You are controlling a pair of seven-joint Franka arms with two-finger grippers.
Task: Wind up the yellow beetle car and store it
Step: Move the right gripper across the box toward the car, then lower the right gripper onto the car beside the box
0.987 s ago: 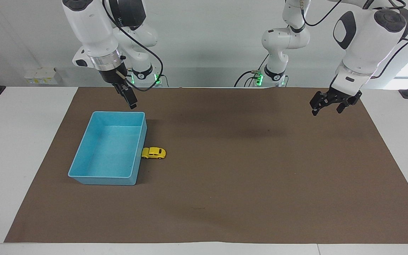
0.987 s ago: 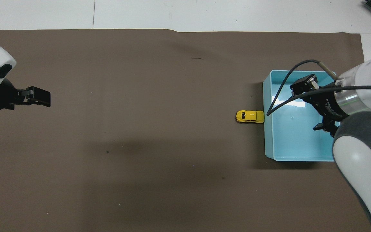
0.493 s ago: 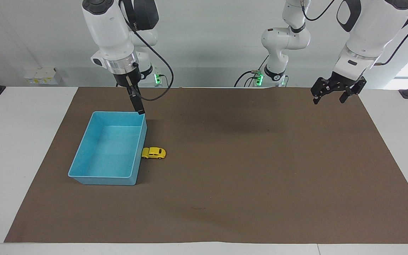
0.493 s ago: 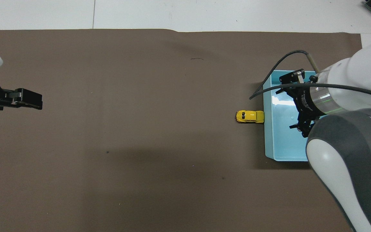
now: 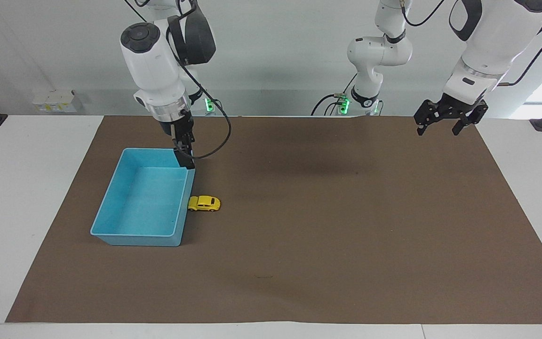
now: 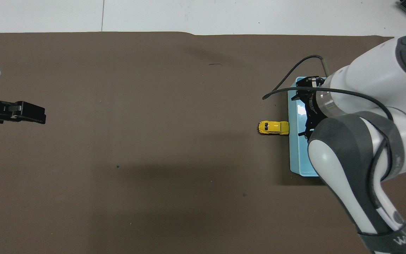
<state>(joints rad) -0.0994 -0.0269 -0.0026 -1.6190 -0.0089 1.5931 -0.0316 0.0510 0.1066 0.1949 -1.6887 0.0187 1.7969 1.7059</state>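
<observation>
yellow beetle car sits on its wheels on the brown mat, side-on in the facing view, with one end touching the outer wall of the blue bin or just short of it, on the side of the bin that faces the middle of the table; in the overhead view the car lies end-on against that same wall of the bin, about halfway along it. the bin is open-topped with nothing showing inside it, and it stands toward the right arm's end of the table. the right gripper points down over the corner of the bin that lies nearest the robots and on the car's side, its tip at about rim level; it is seen edge-on there, and from overhead the right gripper is mostly covered by its own wrist and cable, so whether it is wide or narrow cannot be told. it holds nothing that shows, and the car is apart from it, farther from the robots. the left gripper hangs in the air over the mat's edge near its own base, fingers spread apart and empty; overhead, the left gripper shows as a dark block over bare mat, well apart from the car and bin; this arm waits
</observation>
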